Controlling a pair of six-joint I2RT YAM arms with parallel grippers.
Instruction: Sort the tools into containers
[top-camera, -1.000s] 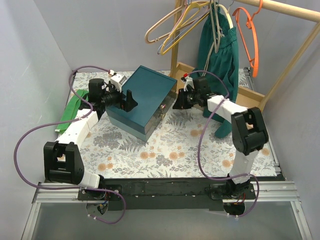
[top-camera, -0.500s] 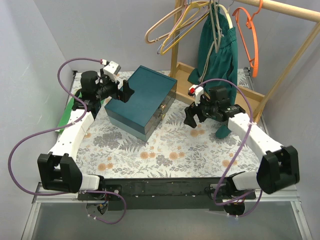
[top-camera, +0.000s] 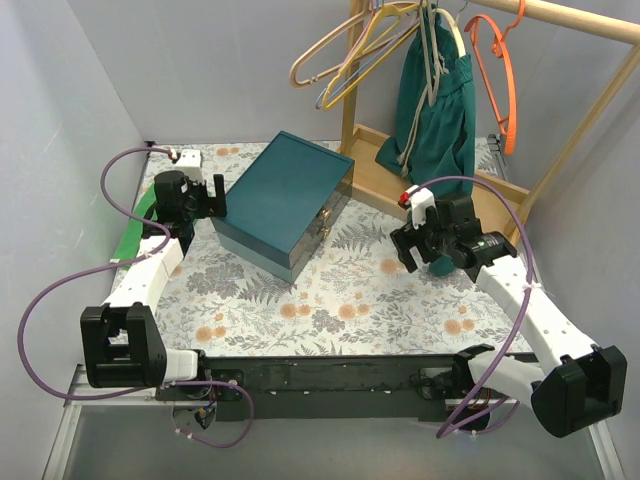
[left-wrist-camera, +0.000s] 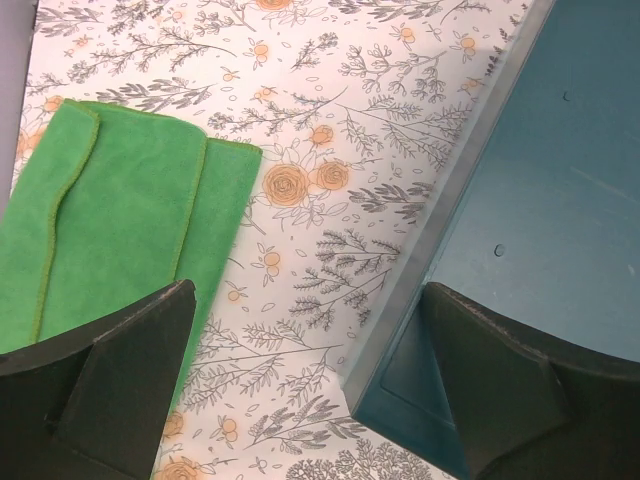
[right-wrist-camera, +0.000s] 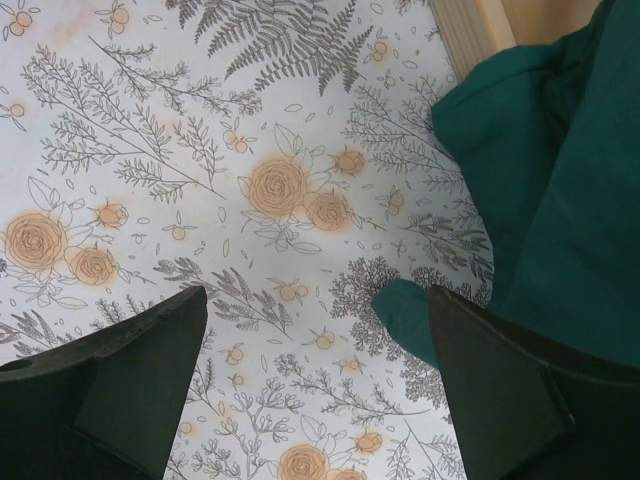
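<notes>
Box: the dark teal rectangular box with gold clasps (top-camera: 285, 205) sits shut on the floral bench (top-camera: 340, 300); no tools in view.
Left arm's fingers (left-wrist-camera: 120, 390): spread, empty, at the box's left edge, probably to work the lid; a folded green cloth (left-wrist-camera: 90, 230) lies further left.
Right arm's fingers (right-wrist-camera: 130, 370): spread, empty, right of the box beside the hanging teal garment (right-wrist-camera: 540, 200); bare bench between them and the box.

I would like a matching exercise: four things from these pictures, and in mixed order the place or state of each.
1. teal box
2. green cloth
3. orange hanger
4. right hand

a. hangs on the wooden rail
b. open, above the floral mat beside the teal garment
c. lid shut, on the mat
d. folded, at the mat's left edge

Pairs: 1-c, 2-d, 3-a, 4-b
</notes>
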